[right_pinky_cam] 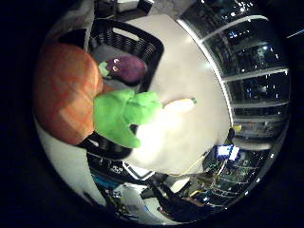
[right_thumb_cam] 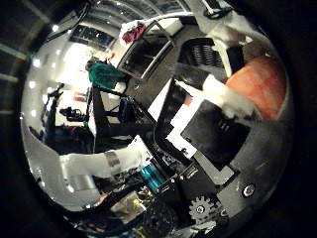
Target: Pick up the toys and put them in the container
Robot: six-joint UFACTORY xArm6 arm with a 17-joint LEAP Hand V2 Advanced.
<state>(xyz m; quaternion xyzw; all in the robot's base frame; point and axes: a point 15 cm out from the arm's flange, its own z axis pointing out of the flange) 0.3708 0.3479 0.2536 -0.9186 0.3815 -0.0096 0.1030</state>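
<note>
An orange plush toy (right_pinky_cam: 64, 92) with floppy green leaves (right_pinky_cam: 123, 114) fills much of the little finger side view, close against the palm. It hangs above the edge of a black slotted basket (right_pinky_cam: 137, 40). Inside the basket lies a purple eggplant toy (right_pinky_cam: 126, 66) with a green cap. A pale white toy with a green tip (right_pinky_cam: 180, 104) lies on the white table (right_pinky_cam: 190, 71) just outside the basket. In the thumb side view my hand (right_thumb_cam: 218, 124) shows black and white fingers (right_thumb_cam: 225, 99) curled against the orange toy (right_thumb_cam: 262, 84).
The white table ends in a bright edge (right_pinky_cam: 204, 45), with dark glass panels (right_pinky_cam: 251, 71) beyond it. A lit screen (right_pinky_cam: 227, 152) and cluttered equipment sit past the table's other side. The arm's white links (right_thumb_cam: 99, 166) cross the thumb side view.
</note>
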